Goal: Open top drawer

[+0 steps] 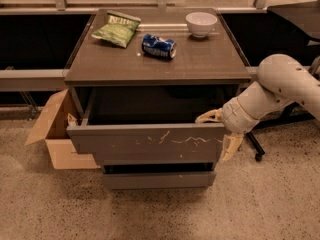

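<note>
Looking across the scene, I see the dark brown square-topped desk (159,59) with the top drawer (150,143), a wide grey-brown flat panel streaked with white squiggly scratches, already pulled well out from the carcass, its dark cavity showing behind. A narrower grey lower drawer front (157,180) sits beneath it, shut. I judge the top drawer stiff and fairly heavy, sliding on runners, with a smooth handle-less face that gives nothing to pinch; the upper edge or right end is where I would hook it. My cream two-finger end effector (222,132) sits at the panel's right end, spread wide: one finger over the top edge, the other hanging beside the corner, clamped on nothing that I can make out. An open cardboard box (55,134) stands at left. On the desk lie a green crisp packet (116,29), a crushed blue can (159,46) and a white bowl (201,23).
</note>
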Robot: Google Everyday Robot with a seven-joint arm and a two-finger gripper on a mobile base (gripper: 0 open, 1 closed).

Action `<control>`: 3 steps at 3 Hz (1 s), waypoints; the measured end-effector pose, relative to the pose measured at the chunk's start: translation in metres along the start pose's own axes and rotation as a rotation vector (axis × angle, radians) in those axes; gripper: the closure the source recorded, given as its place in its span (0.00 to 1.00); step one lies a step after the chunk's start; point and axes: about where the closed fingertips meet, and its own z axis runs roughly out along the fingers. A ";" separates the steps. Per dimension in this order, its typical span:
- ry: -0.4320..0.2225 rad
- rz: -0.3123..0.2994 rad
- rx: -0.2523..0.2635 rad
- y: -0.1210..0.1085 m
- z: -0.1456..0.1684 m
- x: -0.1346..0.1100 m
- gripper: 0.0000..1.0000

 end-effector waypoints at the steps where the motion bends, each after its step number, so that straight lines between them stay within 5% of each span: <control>1: 0.011 0.013 0.019 -0.013 -0.001 0.013 0.01; 3: 0.036 0.064 -0.047 -0.025 0.030 0.044 0.00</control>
